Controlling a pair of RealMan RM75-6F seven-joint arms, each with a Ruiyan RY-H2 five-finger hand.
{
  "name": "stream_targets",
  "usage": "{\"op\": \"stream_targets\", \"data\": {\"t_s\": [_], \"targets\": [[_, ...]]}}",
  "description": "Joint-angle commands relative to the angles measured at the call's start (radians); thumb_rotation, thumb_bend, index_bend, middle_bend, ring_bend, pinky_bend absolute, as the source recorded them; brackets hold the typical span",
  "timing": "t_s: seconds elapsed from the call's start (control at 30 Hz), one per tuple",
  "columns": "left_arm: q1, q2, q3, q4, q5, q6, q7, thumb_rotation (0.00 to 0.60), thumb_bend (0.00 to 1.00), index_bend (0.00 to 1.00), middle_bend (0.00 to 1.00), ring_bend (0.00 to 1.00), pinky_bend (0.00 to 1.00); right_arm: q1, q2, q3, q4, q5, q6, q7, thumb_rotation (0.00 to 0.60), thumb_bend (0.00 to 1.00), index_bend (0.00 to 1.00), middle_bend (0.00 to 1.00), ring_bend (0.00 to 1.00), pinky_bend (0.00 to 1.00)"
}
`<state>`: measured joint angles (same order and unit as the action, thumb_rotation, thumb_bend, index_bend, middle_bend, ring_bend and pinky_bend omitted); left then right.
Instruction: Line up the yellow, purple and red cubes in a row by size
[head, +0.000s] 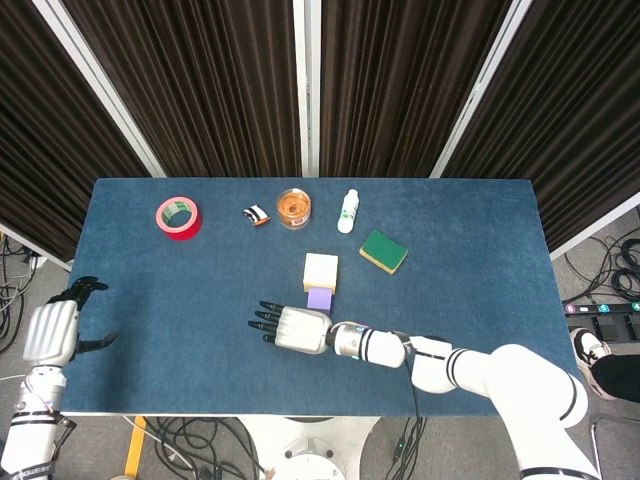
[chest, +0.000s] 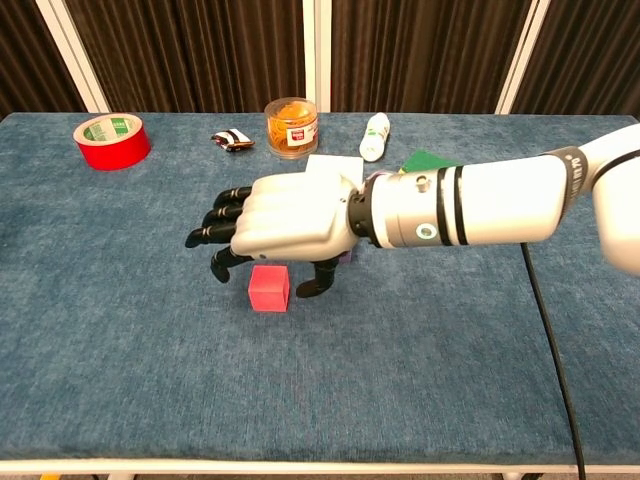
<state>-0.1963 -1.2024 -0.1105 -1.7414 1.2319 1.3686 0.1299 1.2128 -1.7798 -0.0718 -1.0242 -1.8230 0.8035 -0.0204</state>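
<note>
The yellow cube (head: 320, 270) stands mid-table with the smaller purple cube (head: 319, 298) touching its near side. The small red cube (chest: 269, 288) lies a little nearer and to the left, hidden under my hand in the head view. My right hand (chest: 281, 223) hovers palm down just over the red cube, holding nothing. Its fingers (chest: 214, 226) spread past the cube's left side and its thumb points down just to the cube's right. The same right hand (head: 288, 328) covers the red cube from above. My left hand (head: 50, 331) hangs off the table's left edge, empty, fingers apart.
Along the far side lie a red tape roll (head: 178, 216), a small wrapped item (head: 257, 214), an orange jar (head: 294, 207) and a white bottle (head: 347, 211). A green sponge (head: 383, 251) sits right of the yellow cube.
</note>
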Motion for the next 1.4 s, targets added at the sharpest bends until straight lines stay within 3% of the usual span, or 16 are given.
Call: {"op": "stream_targets", "data": {"t_s": [0.03,0.4,0.63,1.03,1.4], "targets": [[0.001,0.000,0.000,0.002,-0.001,-0.001,0.000,0.600,0.08,0.34,0.30,0.34,0.36,0.007,-0.010,-0.001,0.016,0.001,-0.005,0.007,0.600,0.22,0.30,0.00,0.00,0.00],[0.006,-0.001,-0.002,0.005,0.000,-0.002,-0.008,0.600,0.08,0.34,0.30,0.34,0.36,0.017,-0.039,-0.014,0.059,0.002,-0.013,0.021,0.600,0.25,0.41,0.02,0.00,0.00],[0.009,0.000,-0.003,0.003,0.003,0.001,-0.006,0.600,0.08,0.34,0.30,0.34,0.36,0.010,-0.038,-0.017,0.063,0.005,0.001,0.012,0.600,0.28,0.55,0.06,0.00,0.00],[0.009,0.005,-0.005,-0.009,0.008,-0.001,-0.001,0.600,0.07,0.34,0.30,0.34,0.36,-0.048,0.069,-0.011,-0.014,0.045,0.034,-0.073,0.600,0.28,0.55,0.06,0.00,0.00],[0.008,0.007,-0.006,-0.016,0.005,-0.005,0.006,0.600,0.07,0.34,0.30,0.34,0.36,-0.063,0.046,-0.028,0.034,0.038,0.020,-0.111,0.600,0.27,0.55,0.06,0.00,0.00]]}}
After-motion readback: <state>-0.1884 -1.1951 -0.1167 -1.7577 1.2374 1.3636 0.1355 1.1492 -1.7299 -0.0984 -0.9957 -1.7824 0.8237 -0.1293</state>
